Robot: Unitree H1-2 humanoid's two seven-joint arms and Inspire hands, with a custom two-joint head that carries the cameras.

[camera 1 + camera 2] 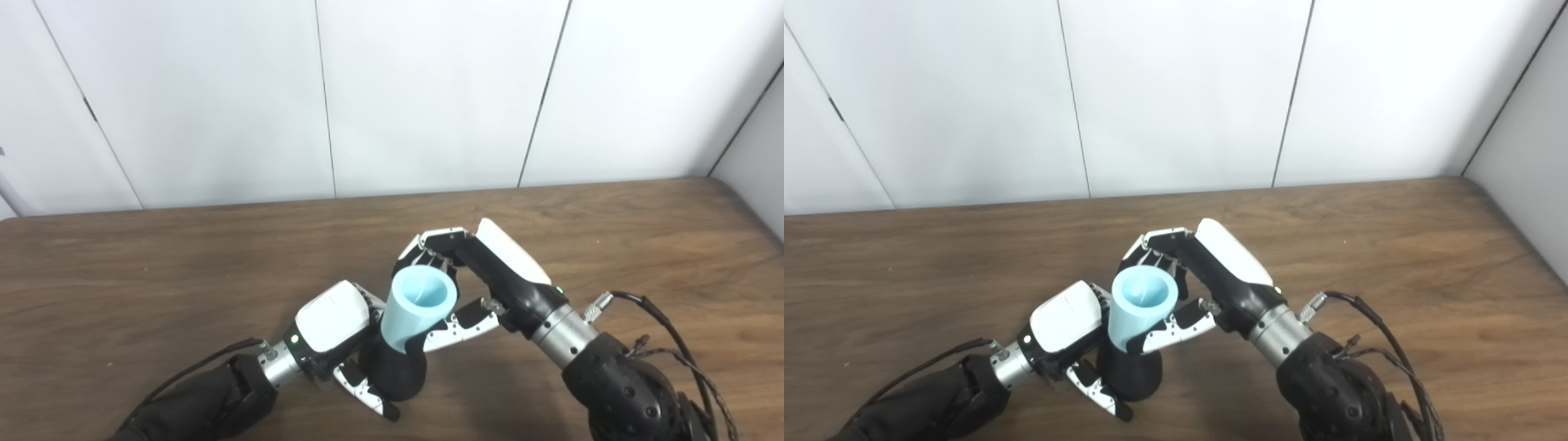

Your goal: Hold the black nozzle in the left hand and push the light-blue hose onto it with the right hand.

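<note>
The left hand comes in from the bottom left, low over the brown table. Its white back faces up. Its fingers and thumb are wrapped around the black nozzle, so this hand is closed tight on it. The nozzle sits just to the right of the hand's white back, and the thumb pokes out below and in front of it. The nozzle is wide and round at the bottom. I cannot tell if its bottom rests on the table or is lifted a little.

The light-blue hose sticks up out of the top of the nozzle. It leans a bit toward the right hand. Its open round end faces up, and you can see down inside it. The bottom end of the hose touches the nozzle, up and to the right of the left hand. How far it has gone on is hidden.

The right hand comes in from the bottom right. Its white back is tipped up and away. Its fingers curl over the far side of the hose, near the top rim. Its thumb lies along the near side, lower down. So the right hand is clamped on the hose. The hose is on the left side of this hand, between the fingers and the thumb.

A black cable loops off the right wrist.
</note>
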